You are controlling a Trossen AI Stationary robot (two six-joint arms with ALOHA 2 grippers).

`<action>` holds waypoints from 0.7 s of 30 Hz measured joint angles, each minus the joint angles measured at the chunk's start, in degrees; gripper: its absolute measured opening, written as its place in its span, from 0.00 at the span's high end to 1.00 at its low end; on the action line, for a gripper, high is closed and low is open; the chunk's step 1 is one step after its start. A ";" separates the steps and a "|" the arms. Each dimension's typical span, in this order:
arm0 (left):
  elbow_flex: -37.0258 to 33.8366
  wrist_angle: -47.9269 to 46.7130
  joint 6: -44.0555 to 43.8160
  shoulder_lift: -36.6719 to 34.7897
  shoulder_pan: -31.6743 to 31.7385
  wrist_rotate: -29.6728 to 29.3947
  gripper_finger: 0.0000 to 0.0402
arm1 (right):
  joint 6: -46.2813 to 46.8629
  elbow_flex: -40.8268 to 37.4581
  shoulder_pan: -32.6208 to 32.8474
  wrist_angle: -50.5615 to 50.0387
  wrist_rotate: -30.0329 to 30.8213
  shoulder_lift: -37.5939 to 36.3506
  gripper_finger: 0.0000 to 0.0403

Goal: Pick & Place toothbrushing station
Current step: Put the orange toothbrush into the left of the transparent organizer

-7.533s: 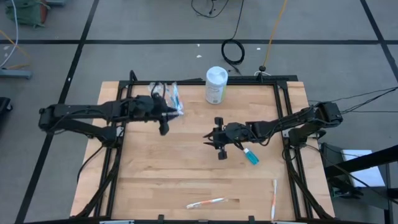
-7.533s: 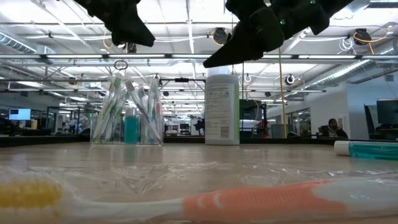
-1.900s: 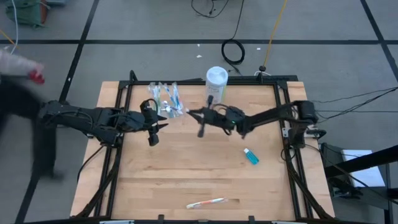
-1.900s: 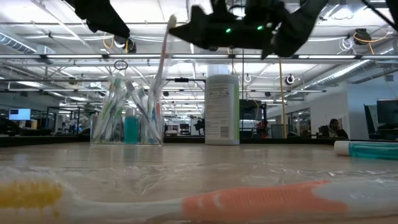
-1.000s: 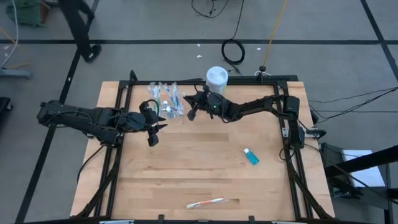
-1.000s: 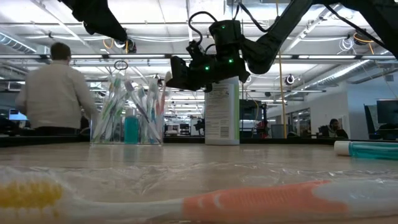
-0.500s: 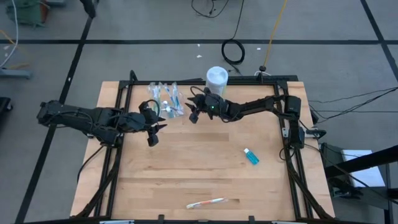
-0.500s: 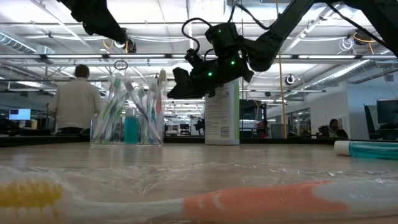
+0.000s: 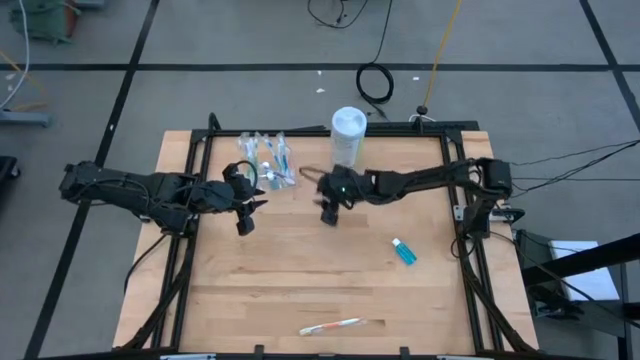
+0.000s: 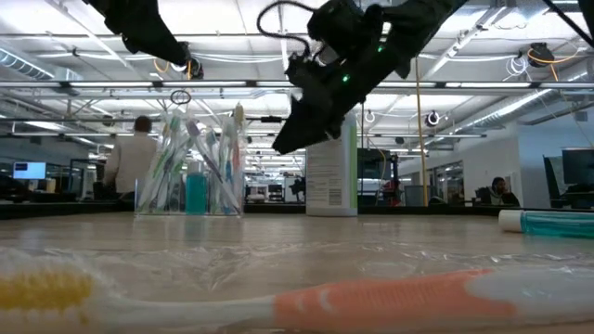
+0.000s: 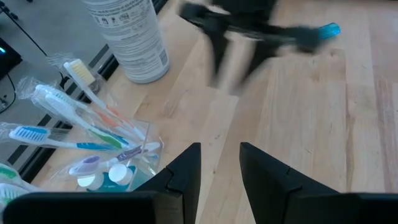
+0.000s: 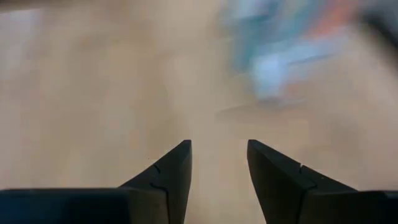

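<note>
High view: the clear plastic cup [image 9: 268,160] of toothbrushes stands at the table's [image 9: 300,290] far edge, the left gripper [image 9: 246,212] near it, the right gripper [image 9: 329,208] over bare wood beside the white canister [image 9: 347,135]. 1 teal tube [image 9: 403,251] and 1 loose toothbrush [image 9: 330,326] lie apart.

Low view: a person [image 10: 135,162] shows behind the cup.

Left wrist view: its fingers [image 11: 186,171] are parted, holding nothing, with 2 tube caps inside the cup.

Right wrist view: the fingers [image 12: 171,171] stand apart and empty.

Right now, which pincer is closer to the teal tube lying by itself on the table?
The right pincer: the teal tube lies just off toward the right arm's base. The left pincer hangs much farther away, beside the toothbrush cup.
</note>
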 joint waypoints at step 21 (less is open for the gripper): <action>0.00 0.07 -1.29 0.00 0.01 -0.02 0.71 | 9.97 -11.76 32.55 8.95 -12.69 1.45 0.65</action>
